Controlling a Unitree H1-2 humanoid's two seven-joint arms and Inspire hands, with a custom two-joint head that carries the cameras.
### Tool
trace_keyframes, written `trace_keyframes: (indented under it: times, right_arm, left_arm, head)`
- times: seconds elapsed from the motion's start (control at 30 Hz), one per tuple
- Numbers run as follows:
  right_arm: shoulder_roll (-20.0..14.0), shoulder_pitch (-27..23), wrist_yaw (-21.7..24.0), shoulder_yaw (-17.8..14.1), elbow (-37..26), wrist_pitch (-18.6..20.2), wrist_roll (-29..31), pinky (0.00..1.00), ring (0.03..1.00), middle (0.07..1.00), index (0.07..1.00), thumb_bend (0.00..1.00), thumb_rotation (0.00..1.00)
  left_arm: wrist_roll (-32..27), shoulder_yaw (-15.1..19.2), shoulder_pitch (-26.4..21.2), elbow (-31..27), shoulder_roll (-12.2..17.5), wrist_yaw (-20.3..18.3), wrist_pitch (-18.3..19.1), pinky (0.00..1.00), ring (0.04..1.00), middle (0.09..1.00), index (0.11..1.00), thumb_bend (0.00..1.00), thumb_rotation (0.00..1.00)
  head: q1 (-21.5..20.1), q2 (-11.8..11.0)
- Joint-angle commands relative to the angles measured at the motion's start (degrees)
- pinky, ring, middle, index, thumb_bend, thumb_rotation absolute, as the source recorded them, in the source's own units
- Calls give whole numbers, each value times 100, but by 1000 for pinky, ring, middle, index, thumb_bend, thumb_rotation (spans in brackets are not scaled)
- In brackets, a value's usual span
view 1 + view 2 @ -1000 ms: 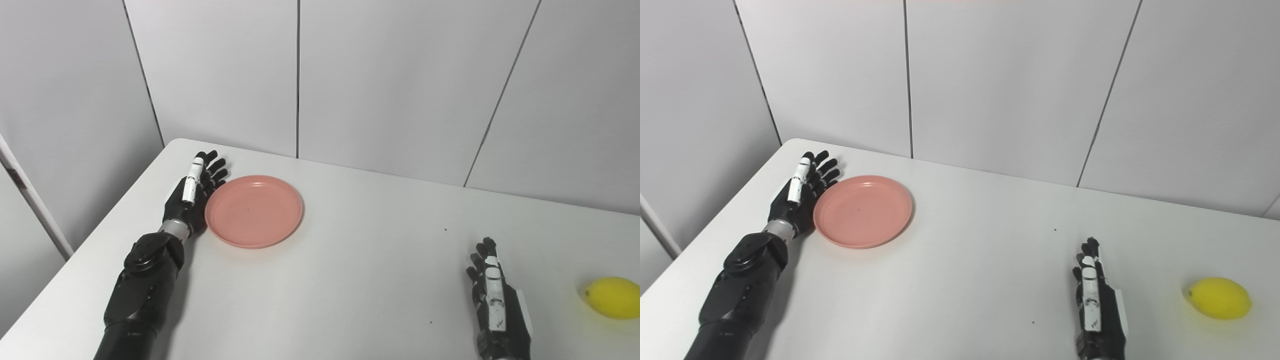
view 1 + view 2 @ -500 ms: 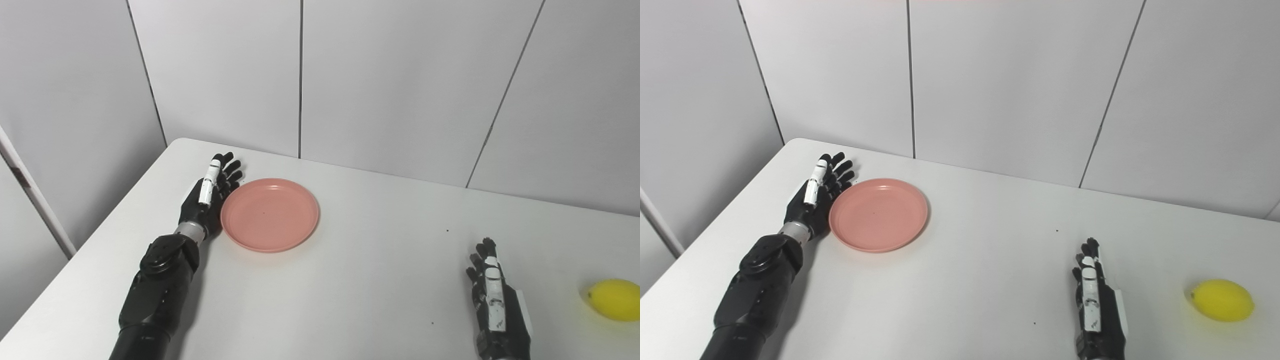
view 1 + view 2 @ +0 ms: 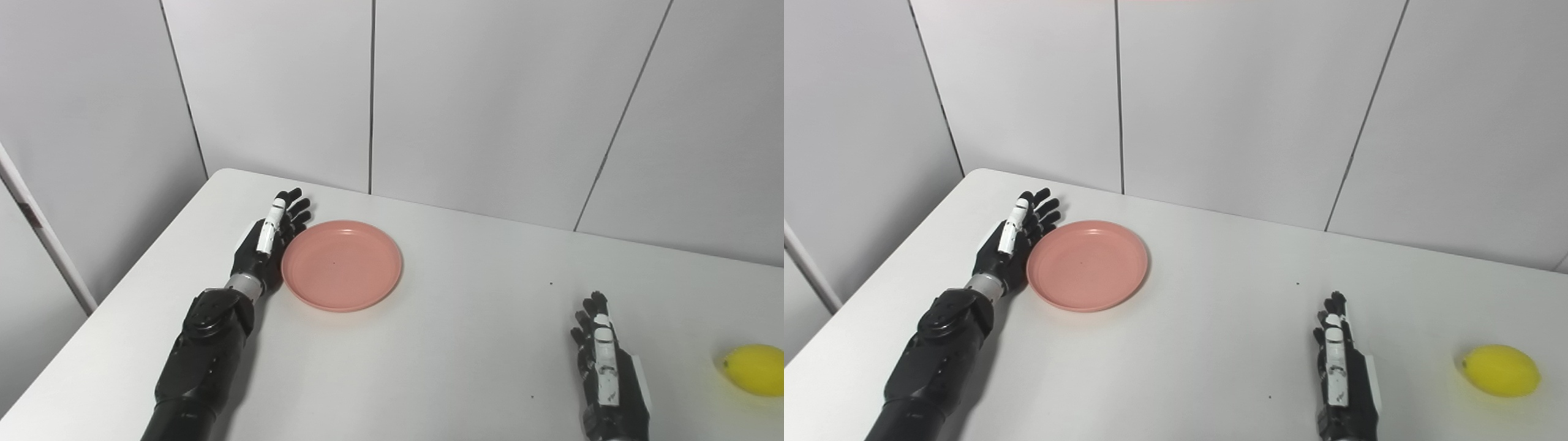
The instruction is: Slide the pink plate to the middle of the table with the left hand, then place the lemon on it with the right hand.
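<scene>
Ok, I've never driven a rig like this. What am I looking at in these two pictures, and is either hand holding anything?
Both pictures come from two cameras side by side on the robot's head, showing one scene. The black arms are the robot's own. The left hand, fingers straight, rests edge-on against the left rim of the pink plate. The right hand lies open on the white table, holding nothing. The lemon sits alone near the right edge.
</scene>
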Motion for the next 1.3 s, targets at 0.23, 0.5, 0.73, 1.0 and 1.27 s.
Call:
trace_keyframes:
  times: [0.23,0.5,0.73,1.0,1.27]
  right_arm:
    - [69,-156,31,-10,-175,-6,47,1000,997,999,1000,283,1000]
    - [98,-160,22,-21,-153,-18,64,1000,995,1000,1000,284,1000]
    - [93,-154,3,-4,-151,-53,-21,1000,991,997,999,294,1000]
    - [122,-157,-15,-25,-183,0,-16,1000,993,997,1000,304,1000]
    - [132,-152,-19,-25,-218,36,-11,1000,999,1000,1000,305,1000]
  left_arm:
    - [7,-334,17,-26,-515,-314,201,930,932,924,909,395,1000]
    - [79,-412,57,-172,-659,-349,211,905,917,908,890,413,1000]
    - [130,-496,85,-245,-727,-463,236,924,928,917,898,429,1000]
    - [175,-661,211,-646,-876,-427,486,928,928,922,913,414,1000]
    - [197,-745,274,-853,-1061,-413,667,948,938,930,917,408,1000]
  head:
    - [-40,45]
    - [-76,51]
    - [-102,73]
    - [-154,108]
    - [-212,154]
